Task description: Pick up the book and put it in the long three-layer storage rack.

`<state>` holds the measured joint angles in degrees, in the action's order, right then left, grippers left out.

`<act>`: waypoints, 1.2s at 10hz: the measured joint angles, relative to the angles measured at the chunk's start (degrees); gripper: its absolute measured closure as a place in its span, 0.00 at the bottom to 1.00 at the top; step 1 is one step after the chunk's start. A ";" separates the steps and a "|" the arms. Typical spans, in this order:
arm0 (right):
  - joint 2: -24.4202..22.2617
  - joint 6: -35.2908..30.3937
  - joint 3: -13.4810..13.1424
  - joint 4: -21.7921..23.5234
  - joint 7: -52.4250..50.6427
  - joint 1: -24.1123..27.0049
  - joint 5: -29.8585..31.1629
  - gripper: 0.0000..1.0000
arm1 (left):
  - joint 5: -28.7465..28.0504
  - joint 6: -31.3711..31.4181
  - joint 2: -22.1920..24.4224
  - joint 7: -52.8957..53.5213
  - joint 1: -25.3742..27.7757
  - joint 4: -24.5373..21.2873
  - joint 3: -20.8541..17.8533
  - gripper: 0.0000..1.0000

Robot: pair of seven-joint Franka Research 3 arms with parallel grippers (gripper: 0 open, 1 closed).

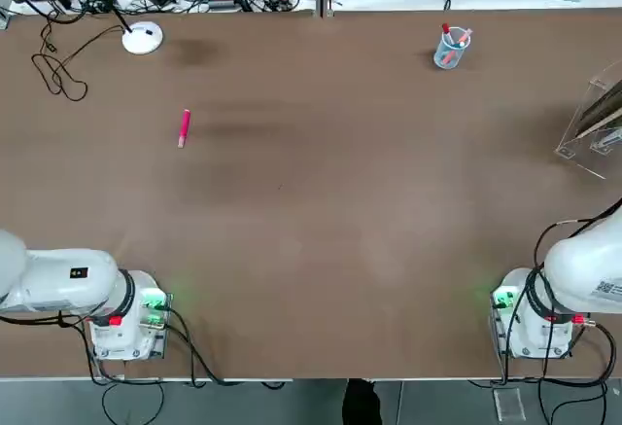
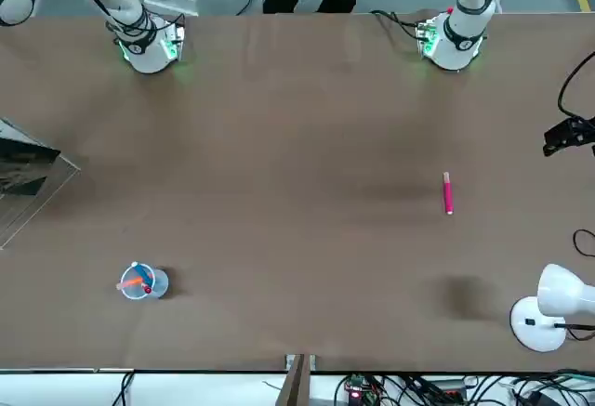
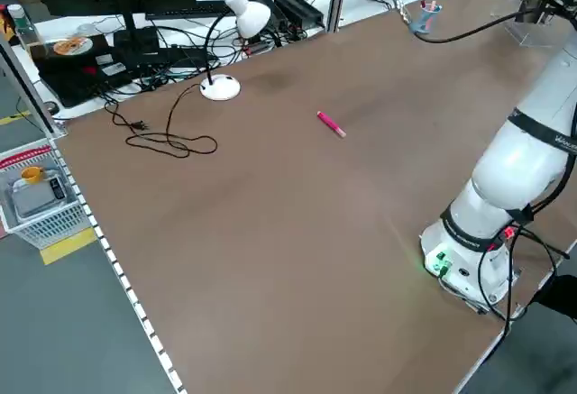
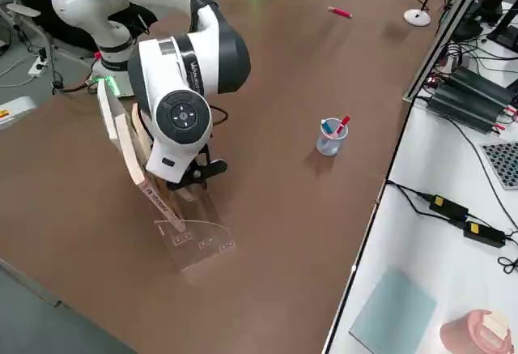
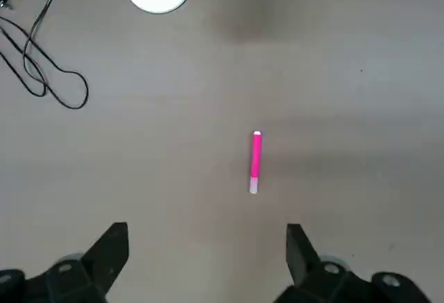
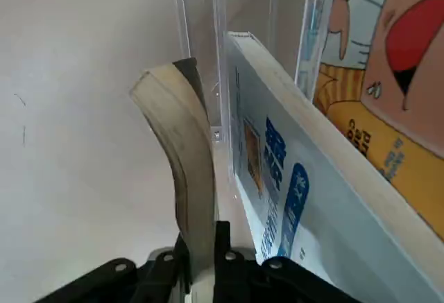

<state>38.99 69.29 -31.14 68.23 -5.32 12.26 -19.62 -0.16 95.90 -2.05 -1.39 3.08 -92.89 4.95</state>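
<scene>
My right gripper [image 6: 205,247] is shut on the book [image 6: 184,150], pinching its bowed page edge beside its dark cover. The book stands on edge at the open side of the long three-layer storage rack [image 6: 201,26], a clear acrylic rack at the table's right edge [image 1: 588,128]. Inside the rack, a white book with blue lettering [image 6: 277,178] leans right beside the held one. The right arm's wrist [image 4: 182,111] hangs over the rack [image 4: 194,236] and hides the fingers there. My left gripper [image 5: 207,237] is open above the table with nothing between its fingers.
A pink pen [image 1: 184,126] lies on the left half of the table, below the left gripper. At the far edge stand a white desk lamp [image 1: 142,38] with a looped black cable [image 1: 58,70] and a small clear cup of pens [image 1: 451,47].
</scene>
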 joint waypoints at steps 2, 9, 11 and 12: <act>0.19 0.31 0.00 -0.08 -0.01 0.01 0.00 0.85 | 0.00 -0.29 0.07 0.00 0.05 0.25 0.00 0.00; 1.27 2.47 0.00 -0.10 -2.40 0.58 0.52 0.85 | 0.00 -0.93 0.21 0.03 -0.01 0.96 0.07 0.00; 1.55 2.65 0.02 -0.22 -3.01 0.58 1.01 0.85 | 0.00 -0.96 0.21 0.03 -0.04 0.96 0.20 0.00; 1.62 2.66 0.07 -0.29 -3.08 0.56 1.06 0.85 | 0.00 -0.96 0.21 0.03 -0.05 0.96 0.24 0.00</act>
<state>40.61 71.95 -31.08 67.95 -8.40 12.82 -18.55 -0.16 94.95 -1.85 -1.36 3.03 -91.92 5.19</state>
